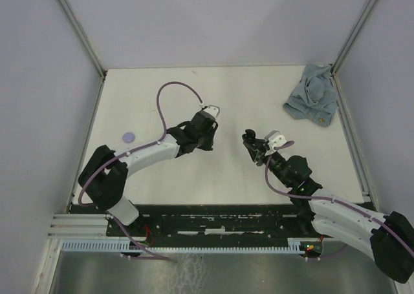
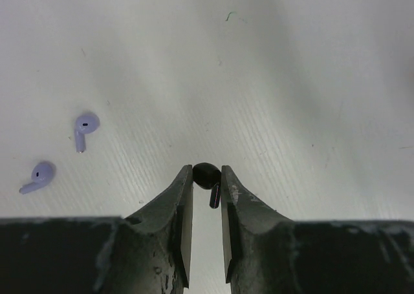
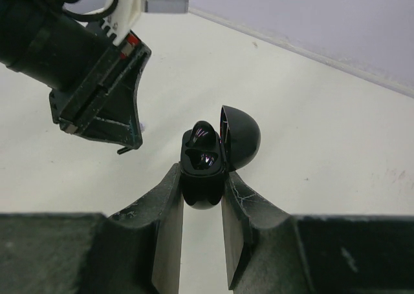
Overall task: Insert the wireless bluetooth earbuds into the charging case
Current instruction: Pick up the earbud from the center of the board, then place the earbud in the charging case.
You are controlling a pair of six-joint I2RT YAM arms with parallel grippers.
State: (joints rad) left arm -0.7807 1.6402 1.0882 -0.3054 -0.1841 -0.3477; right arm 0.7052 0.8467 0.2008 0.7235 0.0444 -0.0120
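Claws, two: my left claw [image 2: 207,181] pinched closed on a black earbud [image 2: 205,174], one lilac earbud [image 2: 85,125] on the white table [image 2: 291,81] at its ten o'clock and a second lilac earbud [image 2: 40,174] at nine; my right claw [image 3: 202,181] clamped round the black charging case [image 3: 204,194], its lid hinged open toward one o'clock.

L gripper [image 2: 207,178] & R gripper [image 3: 202,178]: jaws clamped narrow (both arms angled inward).
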